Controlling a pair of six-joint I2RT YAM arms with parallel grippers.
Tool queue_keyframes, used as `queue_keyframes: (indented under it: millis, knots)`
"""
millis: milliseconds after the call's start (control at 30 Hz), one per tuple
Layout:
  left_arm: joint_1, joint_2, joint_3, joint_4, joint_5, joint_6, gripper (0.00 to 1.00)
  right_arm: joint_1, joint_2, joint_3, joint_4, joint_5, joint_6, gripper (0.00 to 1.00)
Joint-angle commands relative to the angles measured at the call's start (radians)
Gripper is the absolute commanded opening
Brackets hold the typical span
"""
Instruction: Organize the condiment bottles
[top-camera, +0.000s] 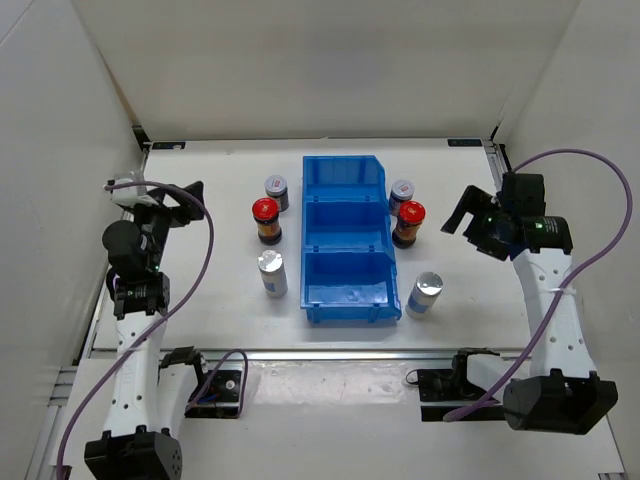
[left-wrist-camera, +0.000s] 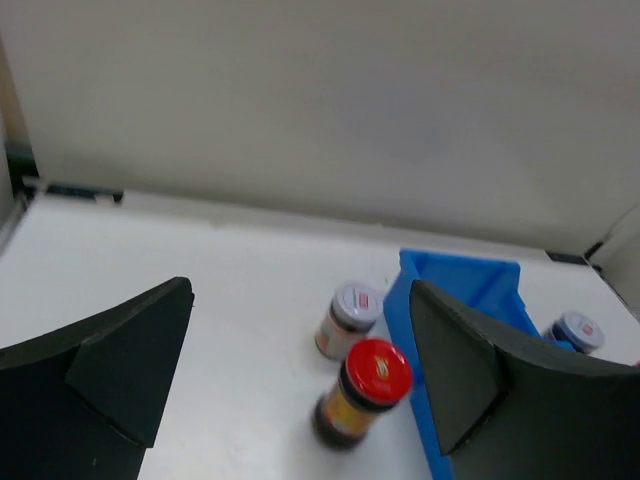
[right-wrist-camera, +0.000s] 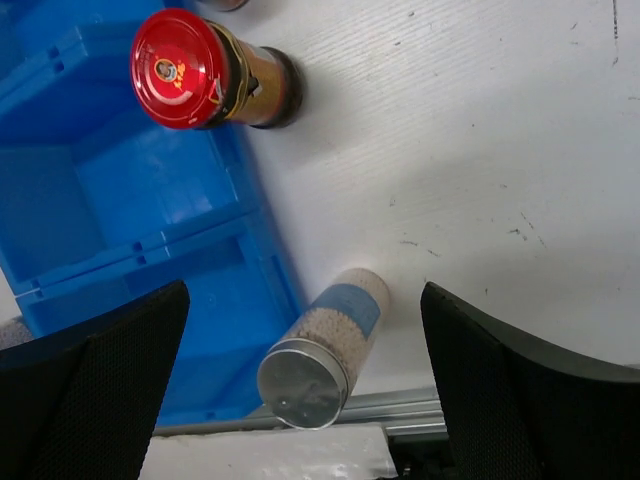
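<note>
Six condiment bottles stand upright on the table around the blue bin (top-camera: 345, 205). On its left are a grey-white-capped bottle (top-camera: 276, 189), a red-capped dark bottle (top-camera: 265, 219) and a silver one (top-camera: 271, 273). On its right are a grey-white-capped bottle (top-camera: 402, 192), a red-capped bottle (top-camera: 409, 222) and a silver one (top-camera: 425, 294). My left gripper (top-camera: 186, 200) is open and empty, left of the left row. In its wrist view the red-capped bottle (left-wrist-camera: 364, 391) and the grey-white-capped bottle (left-wrist-camera: 348, 318) lie ahead. My right gripper (top-camera: 468, 214) is open and empty, right of the right row, above the silver bottle (right-wrist-camera: 322, 349) and the red-capped bottle (right-wrist-camera: 205, 75).
The bin has three compartments in a row and holds no bottle; its wall shows in the left wrist view (left-wrist-camera: 470, 285) and the right wrist view (right-wrist-camera: 130, 225). White walls enclose the table on three sides. A metal rail (top-camera: 330, 355) runs along the near edge.
</note>
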Motion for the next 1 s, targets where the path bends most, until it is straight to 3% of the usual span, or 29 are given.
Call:
queue_keyframes:
  millis: [0, 100, 200, 333, 467, 600, 667, 700, 800, 967]
  knots:
    - [-0.029, -0.024, 0.062, -0.325, -0.080, -0.076, 1.00, 0.009, -0.053, 0.012, -0.051, 0.018, 0.011, 1.00]
    - [-0.050, -0.033, 0.102, -0.468, -0.145, -0.111, 1.00, 0.009, -0.053, 0.040, -0.100, 0.080, 0.061, 1.00]
    - [-0.061, -0.079, 0.111, -0.485, -0.145, -0.123, 1.00, 0.009, -0.053, 0.049, -0.155, 0.132, 0.126, 1.00]
    - [-0.061, -0.099, 0.191, -0.657, -0.197, -0.181, 1.00, 0.009, -0.043, 0.073, -0.143, 0.034, 0.106, 1.00]
    - [-0.061, -0.124, 0.220, -0.887, -0.300, -0.422, 1.00, 0.009, -0.054, 0.092, -0.051, -0.133, 0.034, 1.00]
    - [-0.072, -0.113, 0.223, -0.887, -0.035, -0.282, 1.00, 0.018, -0.054, 0.132, -0.051, -0.133, -0.043, 1.00]
    - [-0.072, -0.113, 0.198, -0.875, -0.035, -0.364, 1.00, 0.018, -0.021, 0.142, -0.051, -0.124, -0.099, 1.00]
    - [-0.072, -0.122, 0.174, -0.875, 0.041, -0.393, 1.00, 0.032, 0.001, 0.153, -0.036, -0.088, -0.115, 1.00]
    - [-0.081, -0.122, 0.136, -0.875, 0.210, -0.302, 1.00, 0.064, 0.077, 0.220, -0.025, 0.013, -0.165, 1.00]
    - [-0.124, -0.101, 0.100, -0.875, 0.240, -0.292, 1.00, 0.098, 0.277, 0.369, -0.034, 0.138, -0.213, 1.00]
